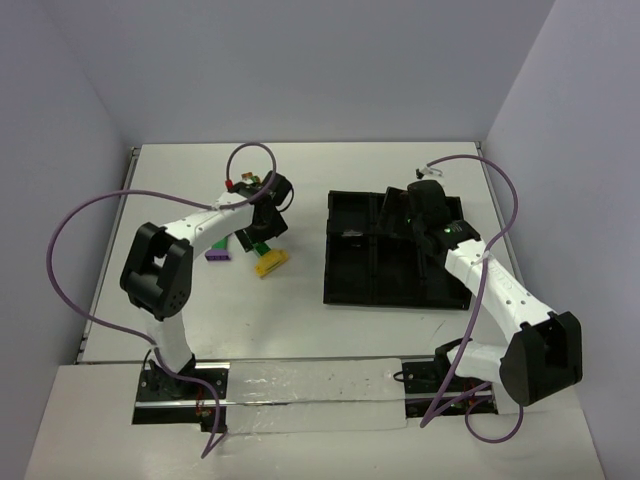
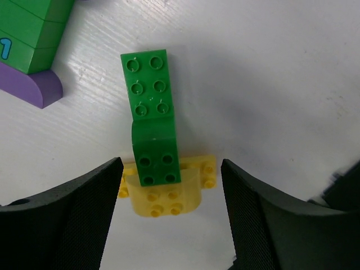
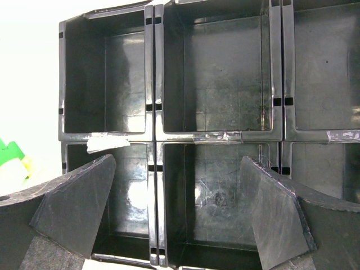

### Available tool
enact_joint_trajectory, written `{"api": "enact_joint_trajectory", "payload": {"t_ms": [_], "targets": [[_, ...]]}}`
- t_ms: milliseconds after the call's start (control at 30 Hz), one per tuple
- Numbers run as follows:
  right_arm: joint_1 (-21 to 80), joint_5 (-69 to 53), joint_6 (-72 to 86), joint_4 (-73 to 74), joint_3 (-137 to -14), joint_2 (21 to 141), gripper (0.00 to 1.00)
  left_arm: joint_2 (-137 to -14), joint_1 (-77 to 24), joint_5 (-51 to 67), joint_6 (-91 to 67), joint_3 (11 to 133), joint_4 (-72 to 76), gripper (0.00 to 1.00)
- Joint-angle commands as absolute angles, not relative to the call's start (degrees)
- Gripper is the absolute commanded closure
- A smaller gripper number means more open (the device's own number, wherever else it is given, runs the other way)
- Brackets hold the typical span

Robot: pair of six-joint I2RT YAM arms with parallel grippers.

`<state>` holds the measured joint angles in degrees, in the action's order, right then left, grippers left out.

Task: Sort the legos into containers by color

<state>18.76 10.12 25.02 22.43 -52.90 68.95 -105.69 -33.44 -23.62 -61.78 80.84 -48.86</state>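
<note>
White table, grey walls closing round it on three sides.

Item 1: green-and-yellow lego cluster, lying in the table's left half, about midway between its near and far edges. A long green piece is sitting pressed onto a yellow base. Directly above, the left gripper is hanging with its fingers spread, flanking the yellow base with bare table showing in both gaps. It is released and grasping nothing, and is judged to be lining up a pinch across the cluster.

Item 2: green-and-purple lego cluster, lying just beside item 1, toward the table's left edge.

Item 3: black tray, sitting in the table's right half. Low walls are dividing it into containers, and tape is patching some rims. Every compartment showing in the right wrist view is standing empty; those under the arm cannot be checked. The right gripper is hovering over the tray with jaws wide, carrying nothing.
</note>
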Motion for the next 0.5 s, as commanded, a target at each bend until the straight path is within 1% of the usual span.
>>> {"api": "enact_joint_trajectory", "payload": {"t_ms": [0, 200, 333, 467], "targets": [[19.07, 10.25, 24.49, 22.54, -54.46, 67.38, 0.0, -109.09, -32.4, -24.15, -64.96, 83.47, -47.99, 0.23], [19.07, 10.28, 23.82, 23.06, -54.28, 67.5, 0.0, -108.93, -32.17, -23.49, -65.69, 81.57, -46.9, 0.21], [19.13, 9.96, 23.99, 23.0, -54.14, 67.5, 0.0, -109.14, -32.17, -22.91, -65.83, 80.51, -46.11, 0.32], [19.07, 9.93, 24.24, 22.76, -53.7, 67.32, 0.0, -109.94, -32.17, -22.69, -65.58, 80.36, -45.92, 0.39]]}}
